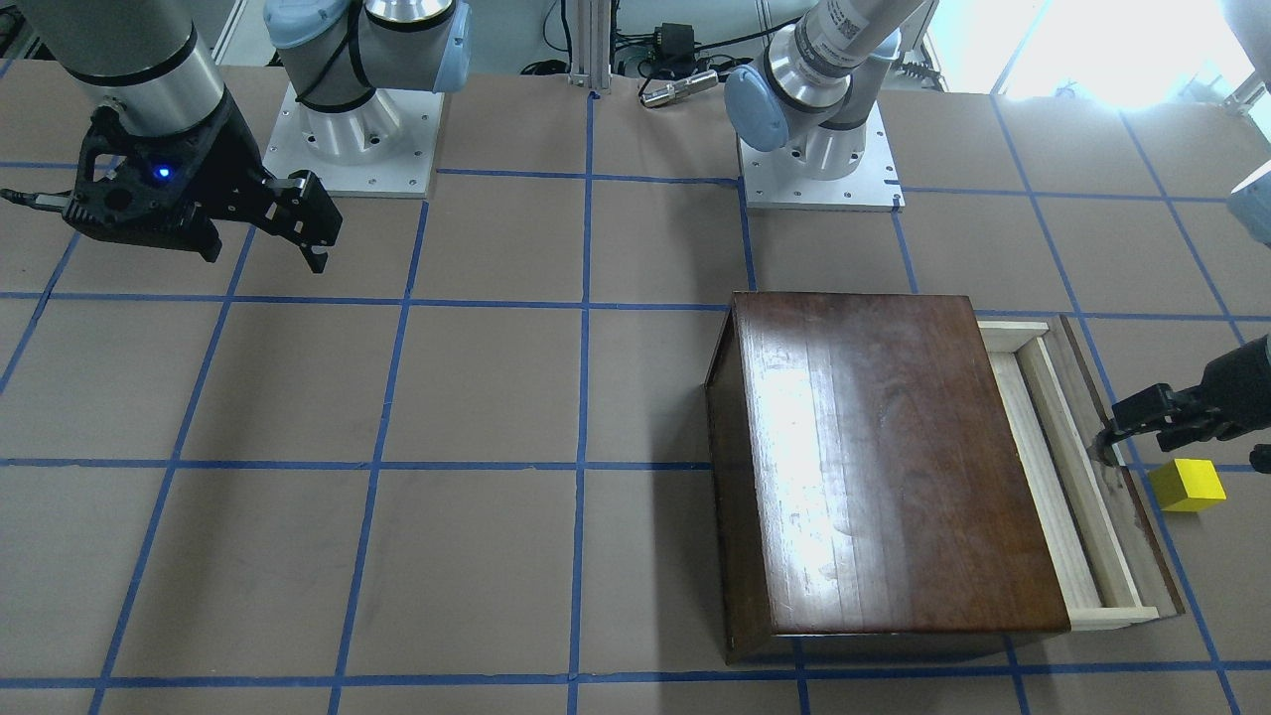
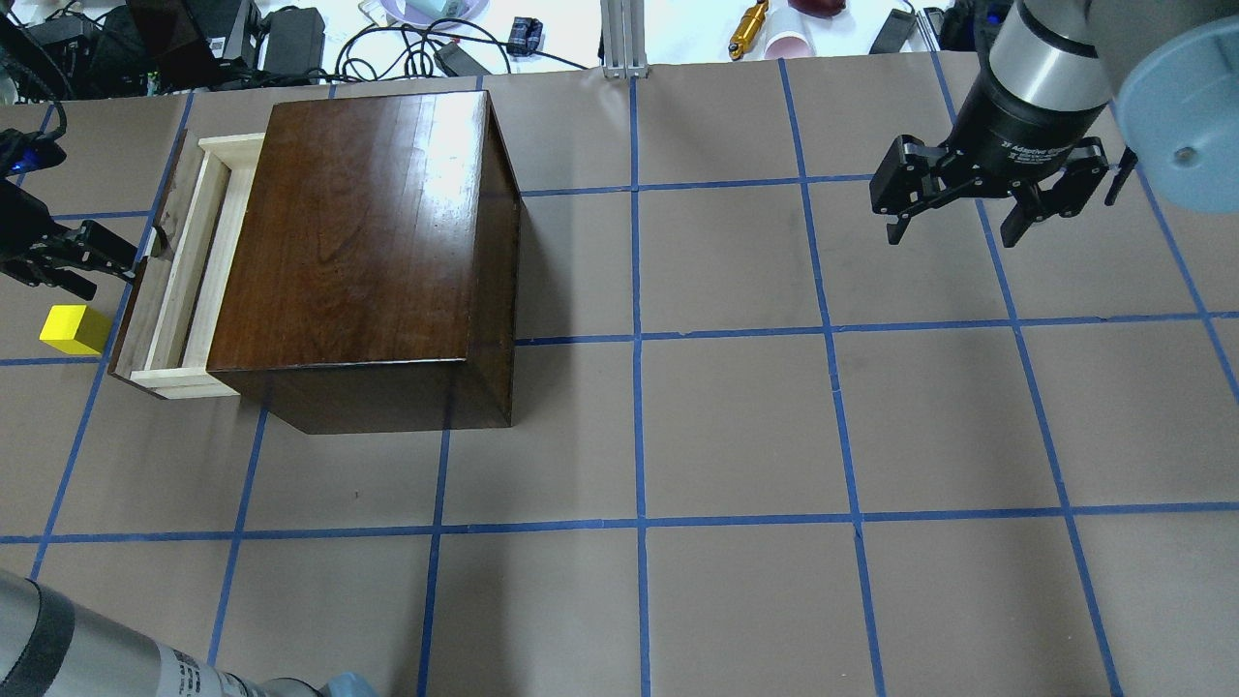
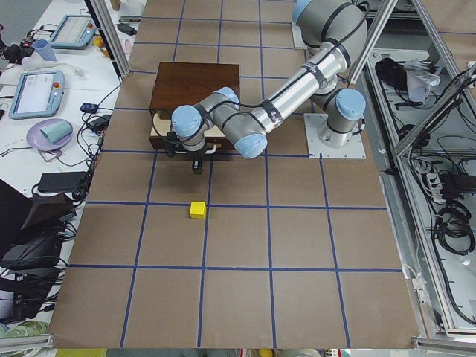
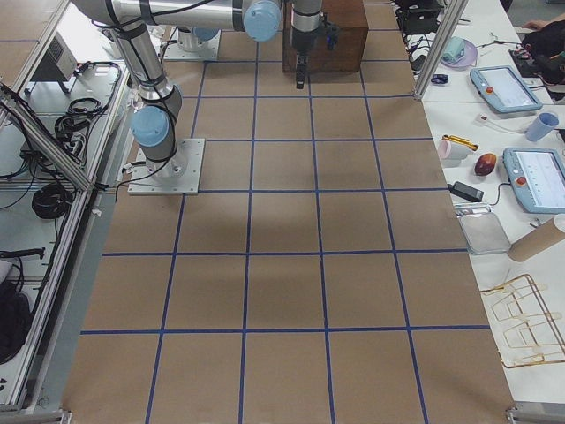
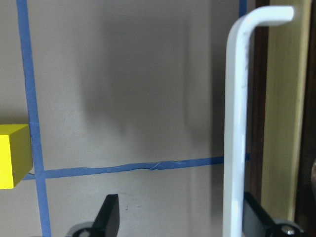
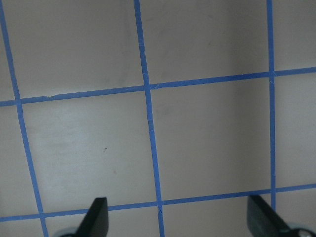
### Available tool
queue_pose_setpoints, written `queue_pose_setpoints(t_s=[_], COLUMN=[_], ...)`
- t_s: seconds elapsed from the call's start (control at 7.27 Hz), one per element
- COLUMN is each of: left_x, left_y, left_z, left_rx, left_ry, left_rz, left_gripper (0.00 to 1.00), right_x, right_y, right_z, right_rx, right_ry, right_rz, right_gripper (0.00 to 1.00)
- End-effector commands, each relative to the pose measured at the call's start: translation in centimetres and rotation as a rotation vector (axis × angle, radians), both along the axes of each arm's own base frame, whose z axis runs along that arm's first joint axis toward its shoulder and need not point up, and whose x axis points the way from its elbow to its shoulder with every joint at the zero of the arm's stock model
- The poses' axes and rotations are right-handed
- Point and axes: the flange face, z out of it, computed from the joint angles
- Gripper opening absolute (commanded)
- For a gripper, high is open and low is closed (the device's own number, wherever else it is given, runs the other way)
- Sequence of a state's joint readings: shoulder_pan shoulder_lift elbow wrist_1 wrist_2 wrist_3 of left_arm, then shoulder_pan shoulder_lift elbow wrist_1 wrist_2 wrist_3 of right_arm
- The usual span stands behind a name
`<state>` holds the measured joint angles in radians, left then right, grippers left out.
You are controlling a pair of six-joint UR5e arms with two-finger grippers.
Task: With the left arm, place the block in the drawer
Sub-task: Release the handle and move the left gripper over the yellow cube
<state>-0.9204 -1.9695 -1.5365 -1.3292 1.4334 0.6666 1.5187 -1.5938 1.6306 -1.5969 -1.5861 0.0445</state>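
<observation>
From where I stood, the left claw (image 5: 180, 218) was the hard thing to see whole. The overhead and front cameras both cut it off at the frame edge, leaving only black fingers and a bit of wrist. From the left end of the table its own arm lay across it, and I could not judge the fingers there.

Only its wrist camera settled the matter. The two fingertips stood spread, and the metal pull (image 5: 234, 123) rose between them, close against the finger nearer the drawer (image 1: 1082, 477). Whether that finger touched the pull I could not tell. The wrist view showed just a strip of the drawer's dark front and pale rim beyond the pull.

The block (image 1: 1187, 485) sat on the table (image 2: 736, 426) outside the claw's other finger, on the side away from the drawer and apart from the claw. The wrist camera clipped it to a yellow corner, while the wider views showed the whole cube.

The drawer stood partly drawn out ahead of the claw, its back end hidden inside the box (image 2: 358, 232). From the right end of the table that box was small, far away and partly covered by the near arm.

The right claw (image 2: 953, 234) hung well away across the table with its fingers wide apart. Its wrist camera showed only the fingertips and taped squares beneath them.
</observation>
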Motion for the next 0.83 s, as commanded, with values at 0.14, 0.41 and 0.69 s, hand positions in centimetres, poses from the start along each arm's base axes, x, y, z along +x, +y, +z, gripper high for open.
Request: queue_pose_setpoints(t_s=[0.14,0.41,0.69], left_x=[1.0,4.4,6.7], left_y=[-0.2,0.8,1.2], left_z=[4.4,5.4,4.2], left_rx=[0.007,0.034,0.026], left_ry=[-0.083,-0.135,-0.136], left_rz=[-0.009,-0.024,-0.048], left_gripper=[0.92,0.92,0.92], right_x=[0.0,0.0,0.0], right_y=[0.0,0.0,0.0], right_z=[0.0,0.0,0.0], right_rx=[0.000,0.000,0.000], right_ry=[0.002,0.002,0.000], right_rz=[0.000,0.000,0.000], right_gripper=[1.00,1.00,1.00])
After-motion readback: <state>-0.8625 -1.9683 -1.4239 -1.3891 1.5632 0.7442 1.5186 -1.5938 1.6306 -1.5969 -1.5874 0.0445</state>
